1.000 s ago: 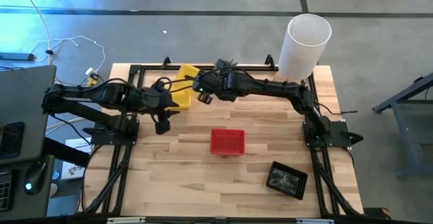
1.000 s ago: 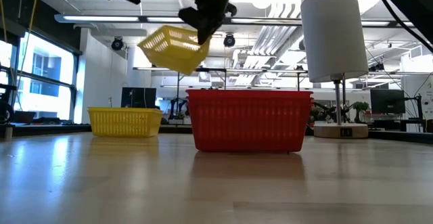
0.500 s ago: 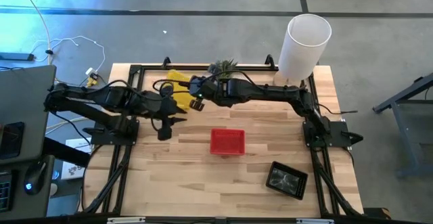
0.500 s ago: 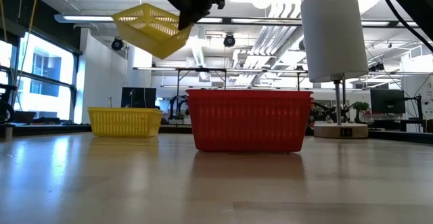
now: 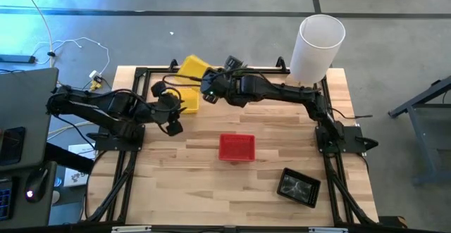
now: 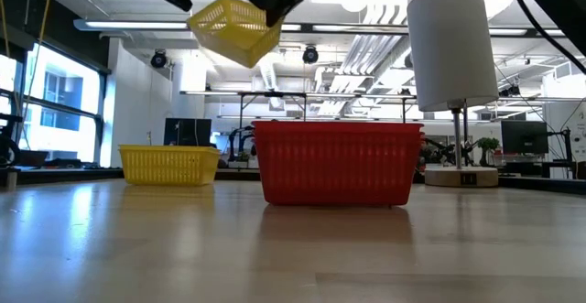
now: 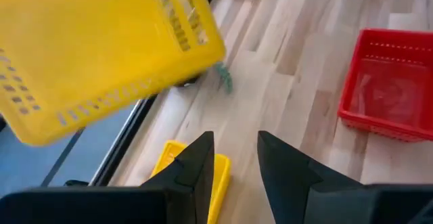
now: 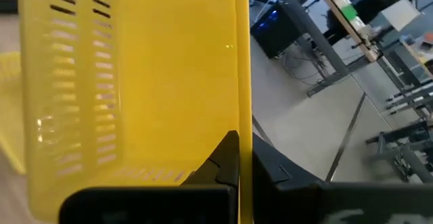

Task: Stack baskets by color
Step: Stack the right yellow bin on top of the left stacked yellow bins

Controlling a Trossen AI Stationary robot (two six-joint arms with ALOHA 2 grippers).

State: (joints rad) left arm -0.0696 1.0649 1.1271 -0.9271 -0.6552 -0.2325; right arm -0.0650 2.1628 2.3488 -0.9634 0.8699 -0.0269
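Observation:
My right gripper (image 5: 204,84) reaches to the table's far left and is shut on a yellow basket (image 5: 192,67), held tilted high above the table (image 6: 233,28). A second yellow basket (image 6: 169,164) rests by its bottom on the table below it (image 5: 189,105). My left gripper (image 7: 233,163) stands open over that second basket's near side (image 5: 173,123), with nothing between its fingers. A red basket (image 5: 236,147) sits mid-table and a black basket (image 5: 299,186) sits near the right front. My right gripper pinches one side wall of the yellow basket at its rim (image 8: 243,126), one finger (image 8: 226,158) inside the basket and one outside. The fingers come slanting down from the table's right. The basket hangs tilted, lifted clear of the table.
A tall white cylinder (image 5: 318,46) stands at the far right corner. A small green plant (image 5: 232,65) sits at the far edge behind my right arm. Bare wood lies along the near left of the table (image 5: 183,191).
My right gripper has risen with the yellow basket, first swinging toward the table's left edge, then back; the basket stays tilted and hangs higher than before. My left gripper has turned at the wrist and stayed open.

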